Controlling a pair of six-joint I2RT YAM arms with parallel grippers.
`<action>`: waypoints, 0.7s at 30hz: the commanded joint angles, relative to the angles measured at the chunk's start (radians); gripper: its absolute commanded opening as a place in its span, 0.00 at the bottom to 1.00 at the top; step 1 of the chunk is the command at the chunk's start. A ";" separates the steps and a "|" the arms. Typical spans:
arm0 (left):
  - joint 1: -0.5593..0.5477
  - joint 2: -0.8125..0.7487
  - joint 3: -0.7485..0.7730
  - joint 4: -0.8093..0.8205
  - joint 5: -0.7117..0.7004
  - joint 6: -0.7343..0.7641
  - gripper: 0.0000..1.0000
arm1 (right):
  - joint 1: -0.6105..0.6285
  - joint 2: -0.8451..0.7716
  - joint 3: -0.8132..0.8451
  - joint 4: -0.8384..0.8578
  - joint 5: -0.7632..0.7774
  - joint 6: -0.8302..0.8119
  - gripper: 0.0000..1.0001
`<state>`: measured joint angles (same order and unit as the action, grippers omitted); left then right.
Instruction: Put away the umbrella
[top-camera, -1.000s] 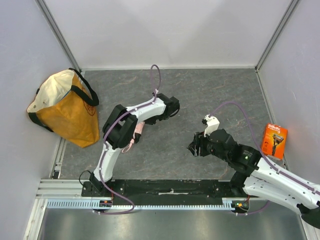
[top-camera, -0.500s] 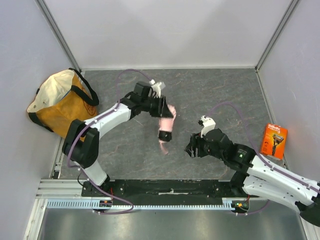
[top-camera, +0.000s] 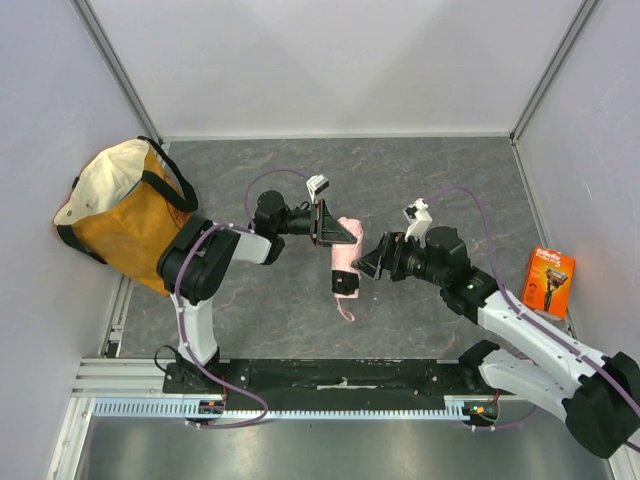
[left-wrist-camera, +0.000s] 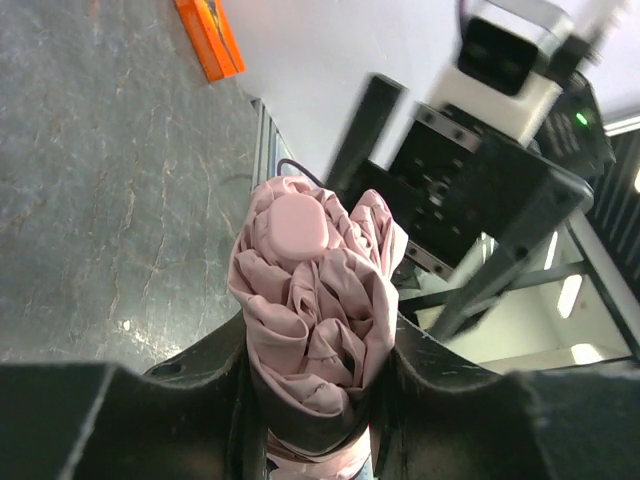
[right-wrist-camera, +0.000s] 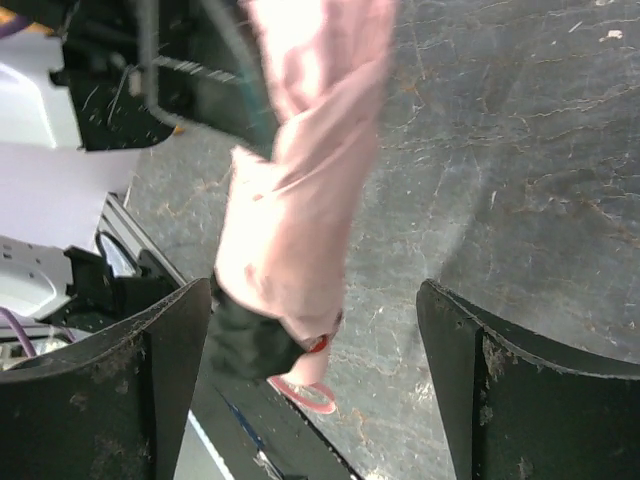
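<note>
the left gripper (top-camera: 328, 226) grips the pink umbrella (top-camera: 346, 258) by its bunched fabric above the table (top-camera: 450, 180), black handle (top-camera: 343, 286) hanging nearer, while the right gripper (top-camera: 372, 262) gapes empty just right of it; it looks light and squashy, so that stiff handle seems the surer hold.

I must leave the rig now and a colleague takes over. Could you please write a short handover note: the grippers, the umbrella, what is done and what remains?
Left gripper: shut on the folded pink umbrella, holding it over the middle of the table, black handle end down.
Right gripper: open, close beside the umbrella's lower end, not gripping it.
Tote bag: at the left wall, apart from both arms.
Done: umbrella picked up.
Remaining: putting it away, probably into the tote bag; it is not there yet.
</note>
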<state>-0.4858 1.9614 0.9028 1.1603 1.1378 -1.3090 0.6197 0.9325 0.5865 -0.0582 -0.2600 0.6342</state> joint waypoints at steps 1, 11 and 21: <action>-0.004 -0.128 -0.013 0.193 0.020 0.072 0.02 | -0.075 0.066 -0.071 0.288 -0.200 0.114 0.88; -0.017 -0.145 -0.012 0.136 -0.036 0.117 0.02 | -0.045 0.215 -0.119 0.681 -0.326 0.266 0.75; -0.020 -0.225 -0.002 -0.058 -0.098 0.213 0.05 | 0.000 0.229 -0.160 0.747 -0.260 0.297 0.11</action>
<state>-0.4976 1.8385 0.8764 1.1923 1.1381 -1.2129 0.5911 1.1717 0.4236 0.6167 -0.5190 0.8982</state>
